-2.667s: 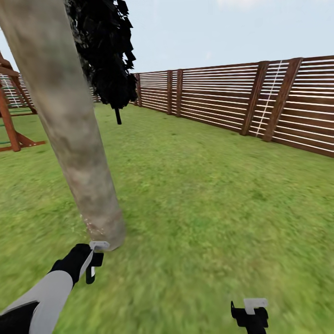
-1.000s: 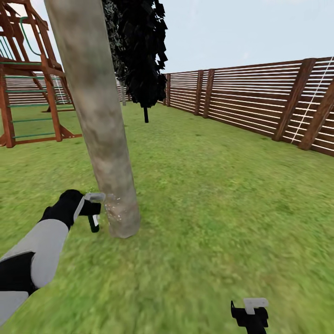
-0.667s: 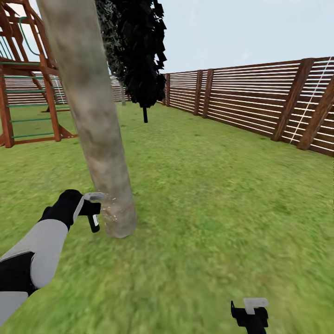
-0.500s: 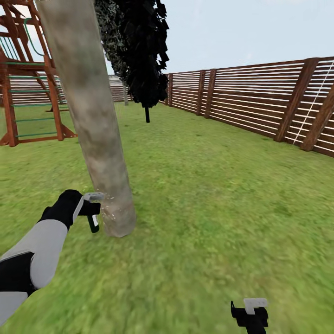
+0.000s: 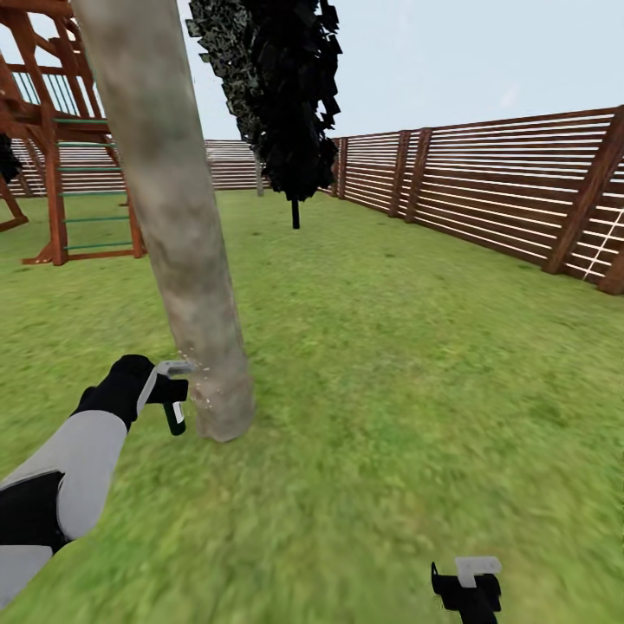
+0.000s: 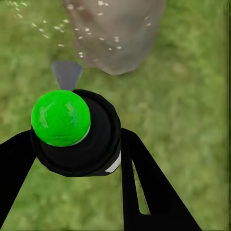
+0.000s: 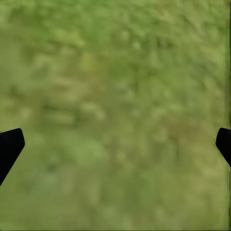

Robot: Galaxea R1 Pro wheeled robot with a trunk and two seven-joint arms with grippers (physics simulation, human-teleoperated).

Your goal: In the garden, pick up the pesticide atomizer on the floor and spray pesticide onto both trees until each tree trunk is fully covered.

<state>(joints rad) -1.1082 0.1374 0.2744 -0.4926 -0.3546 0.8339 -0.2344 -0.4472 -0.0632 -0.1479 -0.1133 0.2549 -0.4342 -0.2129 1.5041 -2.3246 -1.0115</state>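
Head view: a green lawn (image 5: 407, 364) fills the lower two thirds of the frame, under pale blue sky. A thick, mottled grey-brown tree trunk (image 5: 173, 217) leans from the top left down to its base at lower left of centre. At the lower left, the robot's left arm, grey with a black wrist, reaches toward the trunk's base. Its left gripper (image 5: 165, 394) is clenched on the pesticide atomizer (image 5: 173, 390), a small black sprayer, held just beside the trunk. Pale specks of spray dot the bark next to the nozzle. At the bottom edge, right of centre, the right gripper (image 5: 468, 589) hangs over bare grass; from here I cannot tell how far it is spread. A near-black conifer (image 5: 286, 95) stands at top centre. A reddish-brown slatted fence (image 5: 494, 199) runs along the right and back. A wooden play frame (image 5: 61, 165) with green rungs stands at the upper left.

Left wrist view: two black fingers (image 6: 144, 183) grip the atomizer's black round body, which has a bright green cap. Its grey nozzle points at the trunk base at the top of the frame, amid white droplets. No label or writing can be read.

Right wrist view: blurred grass, with two black fingertips (image 7: 9, 147) at the far left and right edges, spread wide and holding nothing.
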